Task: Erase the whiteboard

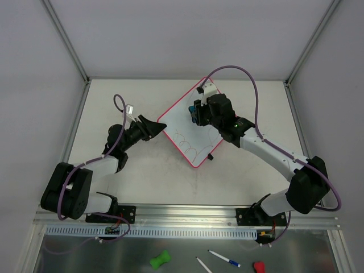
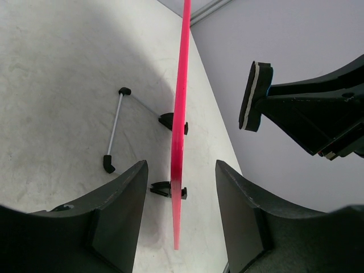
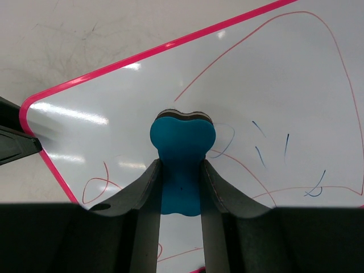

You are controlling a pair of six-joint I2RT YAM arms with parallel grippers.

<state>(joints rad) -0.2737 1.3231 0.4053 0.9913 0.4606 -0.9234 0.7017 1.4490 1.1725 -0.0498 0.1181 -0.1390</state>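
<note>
The whiteboard (image 1: pixel 190 136) lies as a diamond mid-table, with a pink rim and red loops and blue strokes on it (image 3: pixel 273 102). My left gripper (image 1: pixel 160 126) is open at its left corner. In the left wrist view the pink rim (image 2: pixel 181 102) runs edge-on between the jaws (image 2: pixel 181 165), with a gap on each side. My right gripper (image 1: pixel 197 112) is shut on a blue eraser (image 3: pixel 182 142) over the board's upper part. The eraser (image 2: pixel 255 96) has its dark felt facing the board, and a gap shows between them.
Two black clips (image 2: pixel 170 189) and a thin wire stand (image 2: pixel 114 128) sit under the board's edge. Another clip (image 1: pixel 210 156) shows at the board's lower right edge. Below the front rail lie a green dog-bone piece (image 1: pixel 160 260), markers (image 1: pixel 223 259) and a red item (image 1: pixel 259 266).
</note>
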